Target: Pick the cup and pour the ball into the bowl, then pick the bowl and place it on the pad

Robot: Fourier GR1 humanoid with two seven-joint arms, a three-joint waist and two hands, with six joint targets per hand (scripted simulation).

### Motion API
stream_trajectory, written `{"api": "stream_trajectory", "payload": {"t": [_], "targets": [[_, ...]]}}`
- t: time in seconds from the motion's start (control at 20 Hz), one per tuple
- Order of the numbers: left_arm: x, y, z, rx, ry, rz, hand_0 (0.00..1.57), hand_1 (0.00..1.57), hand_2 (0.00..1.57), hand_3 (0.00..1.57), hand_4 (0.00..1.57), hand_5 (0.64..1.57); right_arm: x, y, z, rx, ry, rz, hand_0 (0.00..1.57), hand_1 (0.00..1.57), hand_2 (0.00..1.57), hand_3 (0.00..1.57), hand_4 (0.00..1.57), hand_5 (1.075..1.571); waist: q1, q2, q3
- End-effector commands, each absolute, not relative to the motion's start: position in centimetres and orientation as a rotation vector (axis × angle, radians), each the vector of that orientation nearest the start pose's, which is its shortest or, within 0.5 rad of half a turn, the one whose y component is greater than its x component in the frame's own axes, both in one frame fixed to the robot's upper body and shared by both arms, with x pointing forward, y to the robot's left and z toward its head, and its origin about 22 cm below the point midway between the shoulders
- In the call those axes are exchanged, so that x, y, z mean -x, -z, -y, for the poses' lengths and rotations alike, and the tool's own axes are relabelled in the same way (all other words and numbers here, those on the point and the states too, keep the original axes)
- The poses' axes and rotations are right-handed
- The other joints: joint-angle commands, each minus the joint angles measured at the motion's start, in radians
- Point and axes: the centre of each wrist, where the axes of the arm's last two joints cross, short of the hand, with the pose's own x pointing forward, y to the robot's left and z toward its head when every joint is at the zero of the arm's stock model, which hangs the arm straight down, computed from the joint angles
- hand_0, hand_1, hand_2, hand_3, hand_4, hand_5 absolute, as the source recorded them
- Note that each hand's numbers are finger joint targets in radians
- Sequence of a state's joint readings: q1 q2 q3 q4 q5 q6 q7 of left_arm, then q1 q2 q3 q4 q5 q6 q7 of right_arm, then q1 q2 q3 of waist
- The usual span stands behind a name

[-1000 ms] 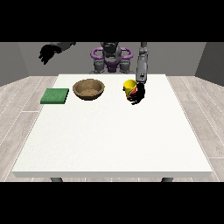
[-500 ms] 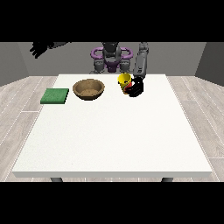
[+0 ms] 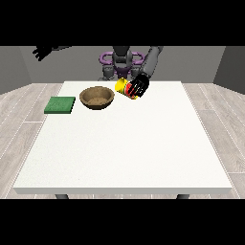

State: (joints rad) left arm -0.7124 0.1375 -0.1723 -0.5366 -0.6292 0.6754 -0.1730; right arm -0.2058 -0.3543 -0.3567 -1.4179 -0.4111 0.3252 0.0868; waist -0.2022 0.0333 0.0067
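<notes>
A round yellow cup (image 3: 125, 88), tilted beside the brown wooden bowl (image 3: 97, 97), is grasped by the hand at the view's right (image 3: 139, 86)

Single front cam, across table (image 3: 124, 143), facing robot (image 3: 122, 60), high-angle, whole tabletop visible.

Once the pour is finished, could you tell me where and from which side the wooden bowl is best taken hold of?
Probably the rim of the wooden bowl, taken from above. It sits upright and open, wide and shallow, so the thin rim suits a pinch better than the sloping wall. The rim nearest the green pad has only a narrow gap beside it; the opposite side is crowded by the yellow cup, held tilted in the hand at the view's right.
</notes>
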Motion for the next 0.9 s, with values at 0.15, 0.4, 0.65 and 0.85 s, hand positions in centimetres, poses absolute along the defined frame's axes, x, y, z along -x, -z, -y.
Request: {"api": "stream_trajectory", "payload": {"t": [0.15,0.4,0.65,0.85], "targets": [[-37.7,3.4,-11.3,-1.059,1.001,1.502,1.35,1.35,1.57,1.57,1.44,1.540,-27.3,-3.8,39.7,-0.075,0.132,1.558,0.00,0.00,0.00,0.00,0.69,1.560,0.070,-0.099,-0.0051],[-39.8,-1.3,-7.4,-1.194,1.158,1.456,1.33,1.33,1.57,1.57,1.47,1.535,-27.0,-2.8,41.5,-0.072,0.106,1.564,0.00,0.00,0.00,0.12,0.70,1.561,0.062,-0.080,-0.0045],[-40.0,-2.3,-5.9,-1.461,1.316,1.362,1.46,1.46,1.57,1.57,1.26,1.557,-29.4,-3.9,39.8,-0.095,0.100,1.590,0.00,0.00,0.00,0.18,0.69,1.556,0.039,-0.081,-0.0051],[-39.7,-3.2,-4.4,-1.616,1.454,1.287,1.40,1.40,1.57,1.57,1.04,1.571,-29.6,-3.6,40.4,-0.110,0.102,1.580,0.00,0.00,0.00,0.26,0.69,1.554,0.033,-0.087,-0.0048]]}}
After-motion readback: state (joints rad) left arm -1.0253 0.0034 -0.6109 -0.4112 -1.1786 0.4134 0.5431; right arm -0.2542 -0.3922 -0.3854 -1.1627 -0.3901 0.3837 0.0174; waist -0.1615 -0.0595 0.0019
